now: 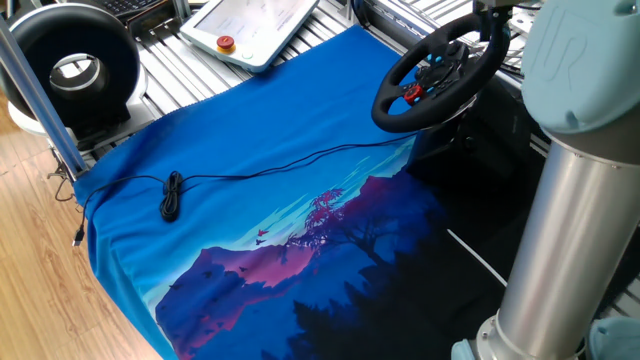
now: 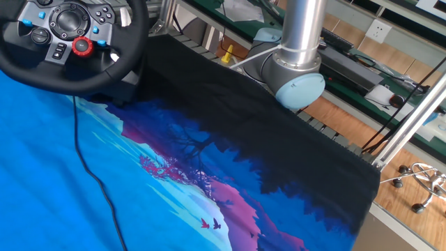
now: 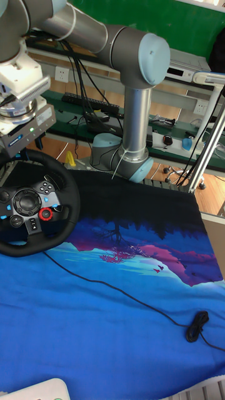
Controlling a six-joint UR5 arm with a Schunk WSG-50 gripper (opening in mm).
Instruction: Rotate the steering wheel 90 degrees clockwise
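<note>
The steering wheel (image 3: 31,209) stands tilted at the far edge of the blue printed cloth (image 3: 112,312), directly below the gripper (image 3: 14,153), whose body hangs over the top of the rim. The fingertips are hidden at the rim, so whether they are apart or clamped on it cannot be told. A thin black cable (image 3: 125,294) trails away from under the wheel, well clear of the gripper, to a coiled bundle on the cloth.

Arm (image 3: 134,50) bent over, claw (image 3: 15,140) pointing down.

Robotics lab: teach pendant (image 1: 250,25), aluminium framing (image 2: 411,115).
</note>
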